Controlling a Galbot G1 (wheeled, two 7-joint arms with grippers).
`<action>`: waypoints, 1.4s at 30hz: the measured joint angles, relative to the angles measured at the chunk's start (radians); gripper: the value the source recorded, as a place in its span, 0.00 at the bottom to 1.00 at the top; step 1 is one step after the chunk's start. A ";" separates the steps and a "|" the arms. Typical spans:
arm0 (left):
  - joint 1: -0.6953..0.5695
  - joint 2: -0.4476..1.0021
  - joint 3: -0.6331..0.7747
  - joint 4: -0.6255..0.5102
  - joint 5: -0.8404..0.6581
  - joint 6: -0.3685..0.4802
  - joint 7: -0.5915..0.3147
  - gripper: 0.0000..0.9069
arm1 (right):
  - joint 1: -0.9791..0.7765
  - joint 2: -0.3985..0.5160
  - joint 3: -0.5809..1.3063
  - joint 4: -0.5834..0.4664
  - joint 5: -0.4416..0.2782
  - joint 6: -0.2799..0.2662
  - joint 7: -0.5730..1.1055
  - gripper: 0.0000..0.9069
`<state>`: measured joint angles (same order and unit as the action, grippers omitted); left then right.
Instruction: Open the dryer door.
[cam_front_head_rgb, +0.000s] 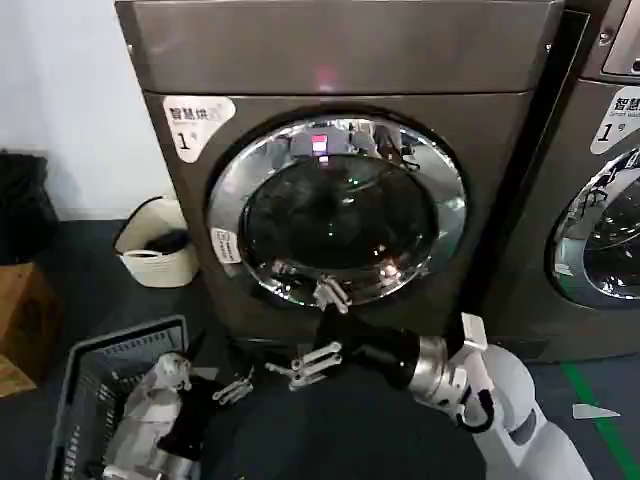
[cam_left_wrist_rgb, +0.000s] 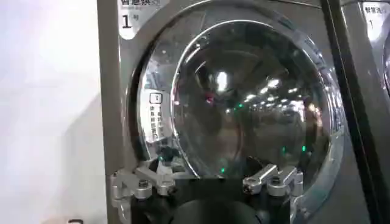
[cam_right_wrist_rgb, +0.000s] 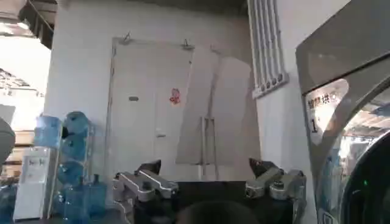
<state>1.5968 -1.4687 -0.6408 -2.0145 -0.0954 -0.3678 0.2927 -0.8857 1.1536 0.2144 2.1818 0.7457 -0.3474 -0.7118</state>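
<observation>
"Grippers first: where are they, and how do the fingers stand?"

"Right gripper (cam_front_head_rgb: 305, 365) hangs low in front of the dryer (cam_front_head_rgb: 340, 60), in front of the door's lower edge, on an arm that reaches in from the lower right. Its wrist view shows its fingers (cam_right_wrist_rgb: 146, 182) spread wide with nothing between them. Left gripper (cam_front_head_rgb: 235, 388) sits lower and further left, near a grey basket (cam_front_head_rgb: 90, 370) on the floor. Its fingers (cam_left_wrist_rgb: 143, 182) are also spread and empty, and they face the door."

"And the dryer itself?"

"It is a big bronze-grey front-loader in the middle of the head view, standing against a white wall. Part of a second, similar machine (cam_front_head_rgb: 600, 200) stands just beside it on the right."

"Where is the door?"

"The door is round, with a wide chrome rim and dark glass, and it sits in the centre of the dryer's front. It lies flush against the front, shut. Neither gripper touches it."

"What is on the floor?"

"The grey basket holds pale cloth at the lower left. A cream basket (cam_front_head_rgb: 160, 260) stands by the dryer's left corner. A cardboard box (cam_front_head_rgb: 20, 320) is at the far left edge."

"Any small marks?"

"A white label (cam_front_head_rgb: 195, 120) with a '1' sits at the upper left of the dryer's front. A small white sticker (cam_front_head_rgb: 226, 245) is on the left of the chrome rim."
</observation>
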 joint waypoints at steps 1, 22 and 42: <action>0.000 0.000 0.002 0.000 0.001 0.000 -0.003 1.00 | 0.000 0.000 0.001 -0.006 -0.011 0.007 0.000 1.00; 0.001 0.002 0.018 -0.007 0.022 0.057 -0.013 1.00 | 0.061 0.043 -0.037 -0.185 -0.153 0.072 0.010 1.00; 0.010 -0.001 0.023 -0.033 0.064 0.155 -0.034 1.00 | 0.237 0.111 -0.160 -0.427 -0.186 0.074 0.024 1.00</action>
<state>1.6066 -1.4700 -0.6178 -2.0473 -0.0309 -0.2128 0.2592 -0.6483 1.2650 0.0545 1.7552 0.5598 -0.2738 -0.6881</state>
